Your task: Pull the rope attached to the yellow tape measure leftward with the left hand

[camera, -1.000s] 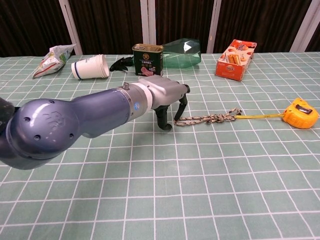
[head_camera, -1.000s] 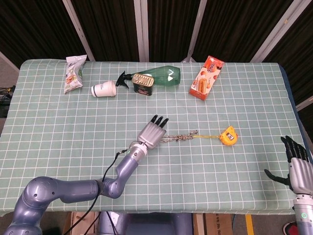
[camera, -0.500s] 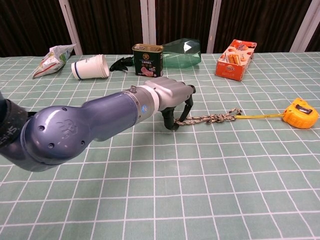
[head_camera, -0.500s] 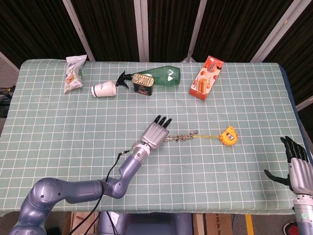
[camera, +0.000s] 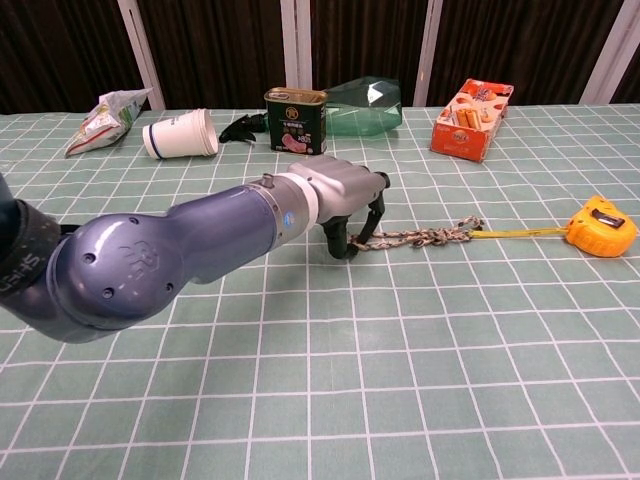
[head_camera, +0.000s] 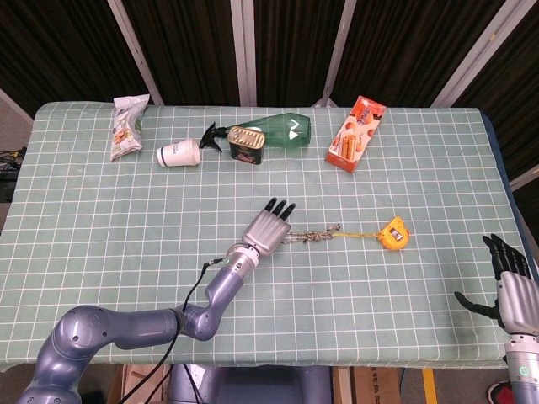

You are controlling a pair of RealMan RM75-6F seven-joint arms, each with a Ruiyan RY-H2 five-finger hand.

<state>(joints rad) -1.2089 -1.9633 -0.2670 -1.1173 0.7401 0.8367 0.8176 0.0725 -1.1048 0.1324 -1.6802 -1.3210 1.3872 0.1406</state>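
Lying under left robot hand (camera: 345, 195): rope (camera: 420, 238) end.

Leftward of your left hand (camera: 345, 195): open checked tablecloth (head_camera: 101, 227), nothing standing in that path. Far edge, well apart from the hand: snack bag (head_camera: 126, 126), paper cup (head_camera: 179, 153), tin can (head_camera: 247, 144), green spray bottle (head_camera: 278, 130), orange cracker box (head_camera: 356, 132). To your right: rope (camera: 415, 238), yellow tape measure (camera: 600, 222).
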